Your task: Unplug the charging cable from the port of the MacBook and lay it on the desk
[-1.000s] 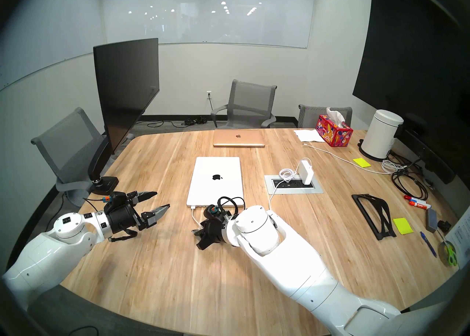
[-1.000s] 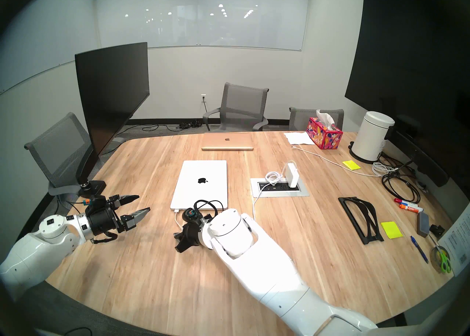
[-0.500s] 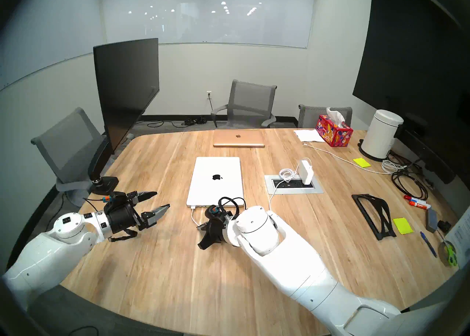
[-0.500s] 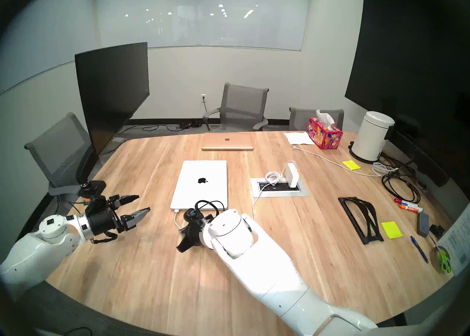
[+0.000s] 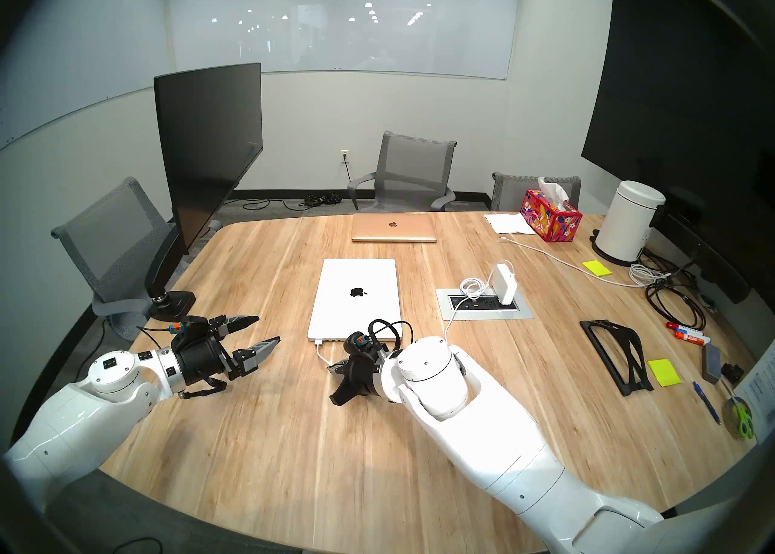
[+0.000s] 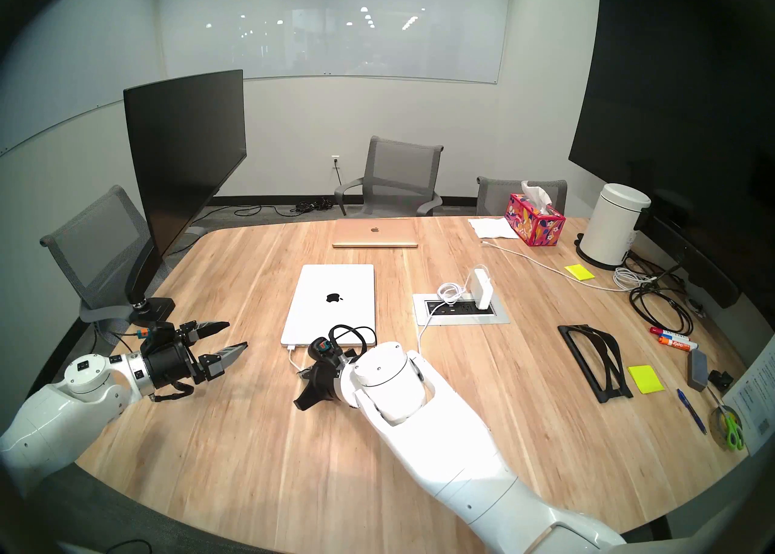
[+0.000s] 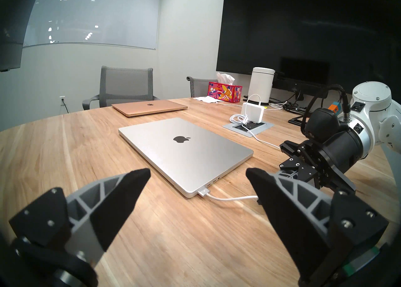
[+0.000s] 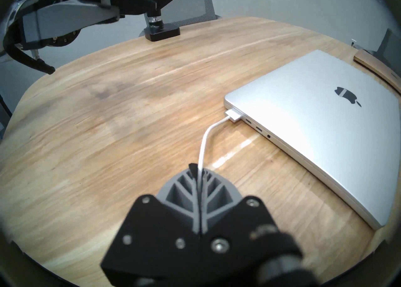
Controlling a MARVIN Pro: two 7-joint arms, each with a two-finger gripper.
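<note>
The silver MacBook (image 5: 356,297) (image 8: 314,115) lies closed in the middle of the wood-grain desk (image 5: 272,435). The white charging cable (image 8: 205,141) (image 7: 230,198) is plugged by its flat connector (image 8: 233,115) into the laptop's near left corner. My right gripper (image 8: 198,172) (image 5: 333,370) is shut on the cord a short way from the connector, just in front of the laptop. From there the cord runs to the white power brick (image 5: 503,282) in the outlet panel (image 5: 484,305). My left gripper (image 5: 262,331) (image 7: 197,174) hovers open and empty, left of the laptop.
A gold laptop (image 5: 394,228) lies at the far edge, a monitor (image 5: 205,150) on an arm at the left. To the right are a tissue box (image 5: 549,215), white canister (image 5: 627,226), black stand (image 5: 616,349), cables, markers, sticky notes, scissors.
My right gripper's fingers have closed from open onto the white cord, and the wrist has shifted slightly right. The left arm has not moved.
</note>
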